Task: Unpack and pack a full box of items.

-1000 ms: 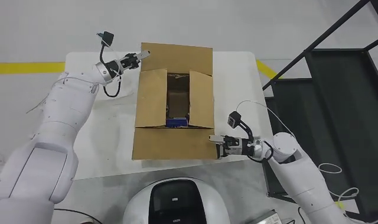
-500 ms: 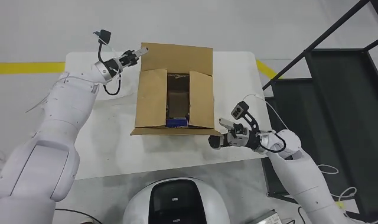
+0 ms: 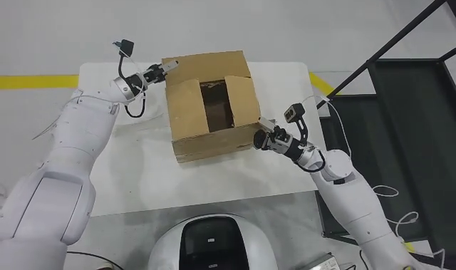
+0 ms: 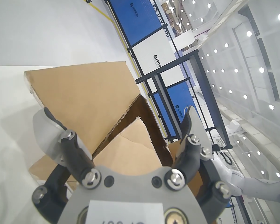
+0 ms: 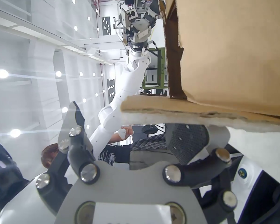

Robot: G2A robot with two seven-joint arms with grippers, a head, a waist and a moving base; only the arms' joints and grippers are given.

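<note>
One box (image 3: 187,110) sits on one white table (image 3: 128,177), at the far middle and turned a bit askew. Four flaps on it. The left and right ones are folded in over the opening, with a dark gap between them. The far one is up behind the gap. The near one is along the front edge, angle unclear. Contents are too dark to tell.

Two grippers, one per arm. Left gripper (image 3: 169,66) is at the box's far left corner, jaws spread wide and nothing between the pads, with cardboard just beyond the tips. Right gripper (image 3: 261,133) is at the near right corner, jaws also spread. In the right wrist view one finger (image 5: 189,141) is just beside the edge of a flap; whether it touches can't be told. The other finger is well apart from the cardboard.

One black stair frame (image 3: 385,92) stands right of the table. One yellow floor line (image 3: 35,81) runs off to the far left.
</note>
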